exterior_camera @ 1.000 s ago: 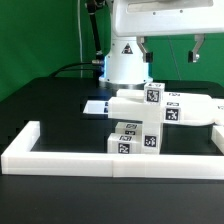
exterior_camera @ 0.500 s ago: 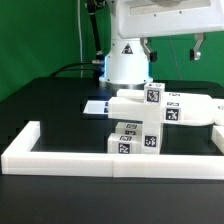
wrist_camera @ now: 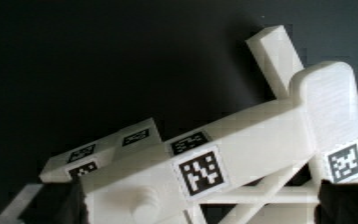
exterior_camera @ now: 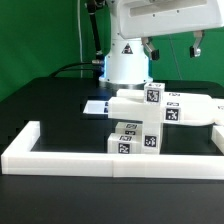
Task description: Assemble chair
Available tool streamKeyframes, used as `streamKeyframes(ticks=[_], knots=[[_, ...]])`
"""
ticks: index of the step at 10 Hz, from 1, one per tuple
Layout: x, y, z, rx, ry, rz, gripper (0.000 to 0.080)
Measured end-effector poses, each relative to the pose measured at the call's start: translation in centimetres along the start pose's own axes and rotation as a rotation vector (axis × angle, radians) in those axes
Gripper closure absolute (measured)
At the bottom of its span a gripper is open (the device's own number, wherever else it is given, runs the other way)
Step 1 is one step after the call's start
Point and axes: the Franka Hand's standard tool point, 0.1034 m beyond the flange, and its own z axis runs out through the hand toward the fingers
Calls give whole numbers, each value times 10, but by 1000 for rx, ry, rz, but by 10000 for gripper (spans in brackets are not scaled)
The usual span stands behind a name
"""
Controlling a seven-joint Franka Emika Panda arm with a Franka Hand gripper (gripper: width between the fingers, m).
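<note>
The white chair [exterior_camera: 150,112] stands partly put together in the middle of the black table. It has stacked blocky pieces with black-and-white tags and a flat piece reaching toward the exterior view's right. My gripper [exterior_camera: 172,48] hangs well above it, with its two dark fingers [exterior_camera: 149,48] wide apart and nothing between them. In the wrist view the chair [wrist_camera: 247,135] fills the frame from above, showing tagged flat parts and crossed frame bars. My own fingers show at the bottom corners of that view.
A long low white border rail [exterior_camera: 100,155] runs along the table's front and turns back at the exterior view's left. The marker board [exterior_camera: 96,105] lies flat behind the chair. The robot's white base [exterior_camera: 125,65] stands at the back. A green backdrop stands behind.
The gripper's fingers have shifted very slightly toward the exterior view's right. The chair parts have not moved.
</note>
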Motion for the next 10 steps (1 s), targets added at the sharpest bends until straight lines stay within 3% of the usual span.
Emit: streamKeyframes(ticks=[2,4,8,10], knots=[[-33,6,28,-13,-5,48,151],[-36,15,41,-30,22,41,151],[-38,16,43,-31,30,38,151],[-70,28,65,-60,49,22,151]])
